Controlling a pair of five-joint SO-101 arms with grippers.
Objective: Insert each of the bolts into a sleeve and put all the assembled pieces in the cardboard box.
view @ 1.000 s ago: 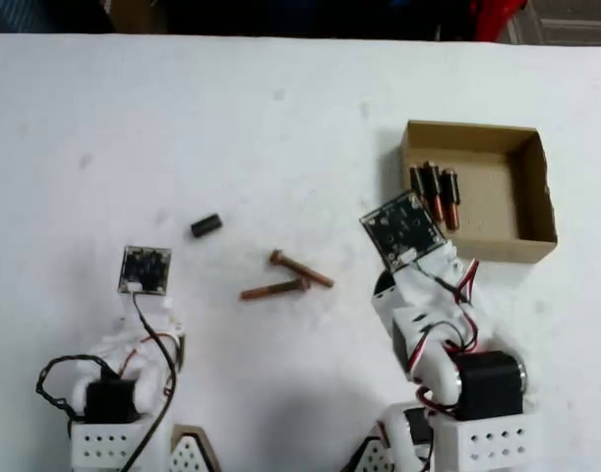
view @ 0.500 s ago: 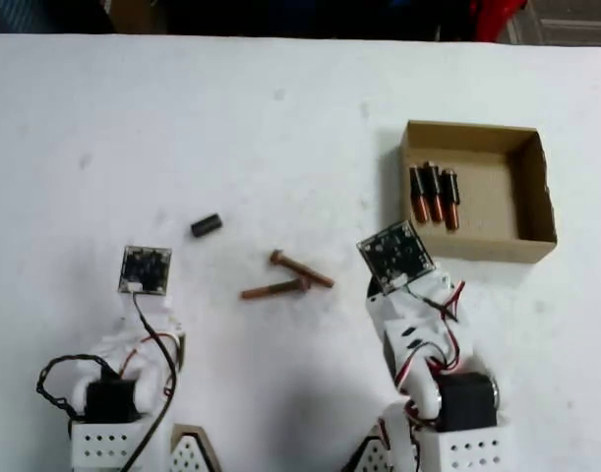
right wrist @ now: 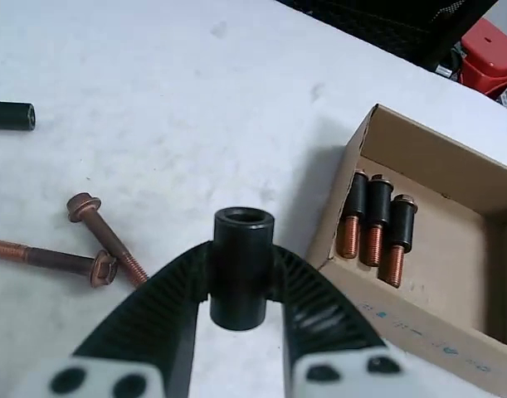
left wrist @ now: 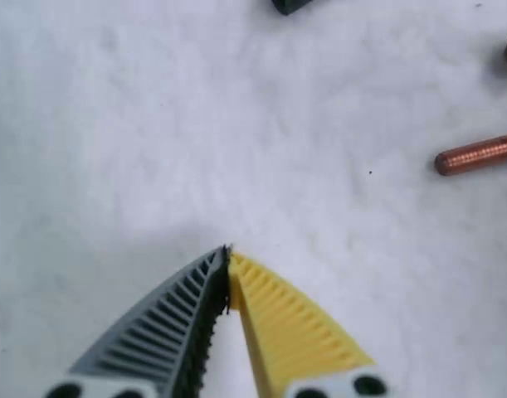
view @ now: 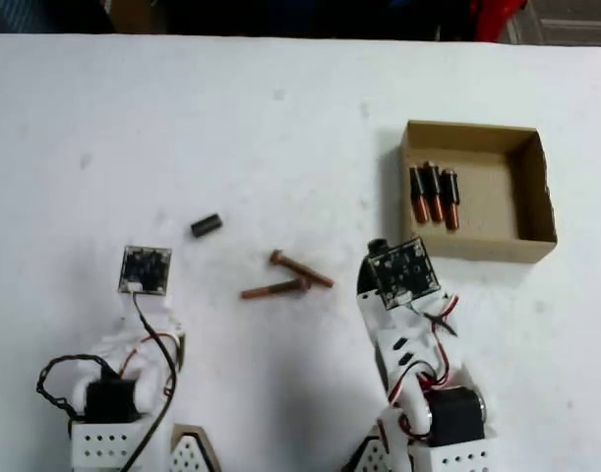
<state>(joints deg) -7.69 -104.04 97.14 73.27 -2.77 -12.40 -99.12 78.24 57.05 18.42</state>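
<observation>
The held sleeve (right wrist: 241, 265) stands upright between the fingers of the right gripper (right wrist: 241, 249), which is clamped on its lower half; the bore opening faces up and the bottom end shows below the fingertips. In the high view this gripper sits at lower centre-right, just beside the lower-left corner of the box (view: 533, 192), but the wrist camera board covers it, so the fingers and most of the sleeve are hard to make out there. The box lies at right of centre on the table (view: 280, 118) and contains three assembled pieces (view: 435, 194) lying side by side, touching, against its left wall; the right wrist view cuts off the far side of the box. The upper bolt (view: 301, 269) and lower bolt (view: 274, 289) lie on the table at centre, left of the right gripper, with the lower bolt's head against the upper bolt's shank. The loose sleeve (view: 207, 225) lies on its side up and left of the bolts, well apart from them. The left gripper (left wrist: 228, 253) is closed with the fingertips meeting and nothing between them, just above bare table; in the high view it is at lower left, hidden under its camera board. In the left wrist view the loose sleeve (left wrist: 290, 5) and the lower bolt's head end (left wrist: 477, 155) are cut off by the frame edge.
</observation>
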